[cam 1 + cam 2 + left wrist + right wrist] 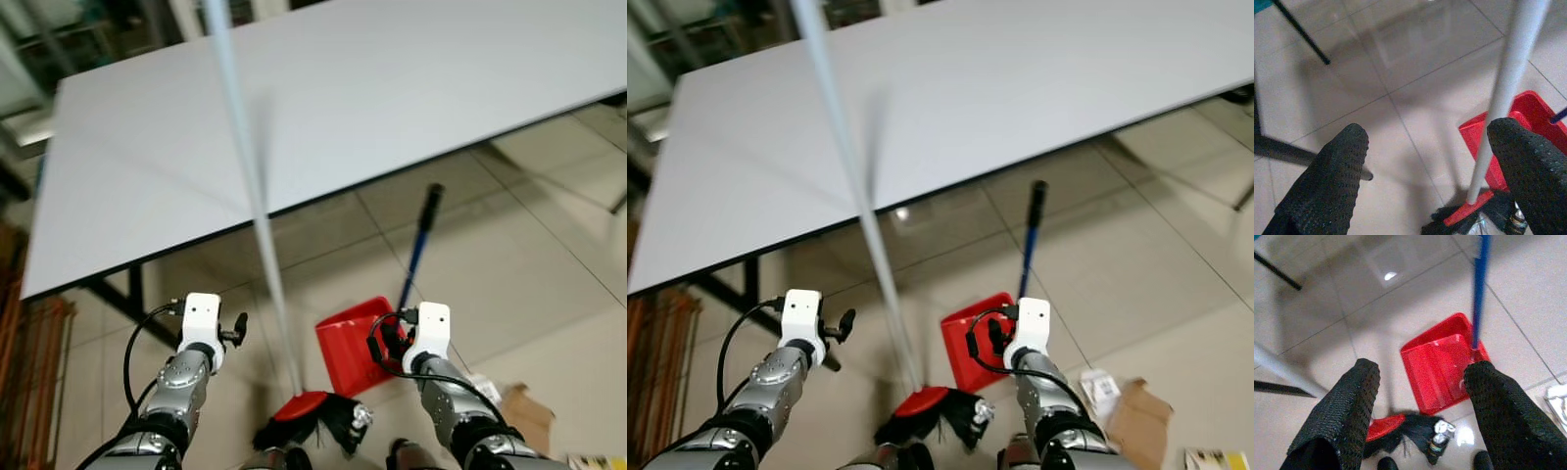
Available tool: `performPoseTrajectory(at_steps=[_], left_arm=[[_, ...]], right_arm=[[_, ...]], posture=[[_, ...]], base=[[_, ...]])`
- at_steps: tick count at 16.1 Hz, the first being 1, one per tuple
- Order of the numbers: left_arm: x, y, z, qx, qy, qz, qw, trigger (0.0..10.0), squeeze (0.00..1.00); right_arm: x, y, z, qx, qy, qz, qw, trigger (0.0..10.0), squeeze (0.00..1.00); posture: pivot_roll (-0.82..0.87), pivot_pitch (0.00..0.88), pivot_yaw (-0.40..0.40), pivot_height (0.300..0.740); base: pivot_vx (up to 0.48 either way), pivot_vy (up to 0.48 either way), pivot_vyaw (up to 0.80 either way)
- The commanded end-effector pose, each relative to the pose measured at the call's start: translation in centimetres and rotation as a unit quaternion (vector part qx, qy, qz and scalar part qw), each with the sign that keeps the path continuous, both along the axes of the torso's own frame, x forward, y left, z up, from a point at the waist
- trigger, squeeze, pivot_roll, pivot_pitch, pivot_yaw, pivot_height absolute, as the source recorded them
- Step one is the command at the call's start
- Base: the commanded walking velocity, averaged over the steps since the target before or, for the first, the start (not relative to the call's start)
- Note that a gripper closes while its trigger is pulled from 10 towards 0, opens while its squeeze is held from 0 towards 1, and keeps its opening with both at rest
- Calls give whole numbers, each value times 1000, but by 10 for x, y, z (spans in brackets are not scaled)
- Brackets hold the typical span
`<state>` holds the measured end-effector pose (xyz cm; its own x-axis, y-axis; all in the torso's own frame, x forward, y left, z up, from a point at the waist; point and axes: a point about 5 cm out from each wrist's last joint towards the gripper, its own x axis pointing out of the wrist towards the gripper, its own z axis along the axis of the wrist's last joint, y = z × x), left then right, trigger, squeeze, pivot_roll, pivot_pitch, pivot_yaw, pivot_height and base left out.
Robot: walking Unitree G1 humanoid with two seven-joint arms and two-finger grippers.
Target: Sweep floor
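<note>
Left gripper [1425, 161] wide, empty | broom [1508, 98] beside | dustpan [1442, 362] ahead of right gripper [1418, 396], wide

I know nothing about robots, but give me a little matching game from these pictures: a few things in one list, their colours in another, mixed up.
Things:
1. dustpan
2. dustpan handle
3. broom bristles
4. table top

Colours:
a. black
b. pale grey
c. red
d. blue

Pairs: 1-c, 2-d, 3-a, 4-b.

The broom stands on the floor between the open left gripper and the open right gripper, beside the dustpan.
</note>
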<state>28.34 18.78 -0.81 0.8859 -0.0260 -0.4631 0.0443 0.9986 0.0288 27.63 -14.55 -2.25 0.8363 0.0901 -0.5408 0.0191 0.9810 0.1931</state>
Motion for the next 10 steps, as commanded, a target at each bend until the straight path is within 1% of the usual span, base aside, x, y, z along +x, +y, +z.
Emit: performPoseTrajectory(at_steps=[1,7,10], left_arm=[[-1,1,-2,3,12,-5,1000,10000,0],[-2,1,-3,1,13,-1,1000,10000,0],[-2,1,-3,-2,10,7,1000,10000,0]], right_arm=[[-4,1,-3,5,8,-5,1000,10000,0],[-5,1,-5,2,9,-5,1000,10000,0],[-8,0,-6,0,7,-4,1000,10000,0]], posture=[[-185,135,171,740],[-188,148,167,740],[-193,160,164,740]], base=[[0,0,-800],[0,0,-788],[0,0,0]])
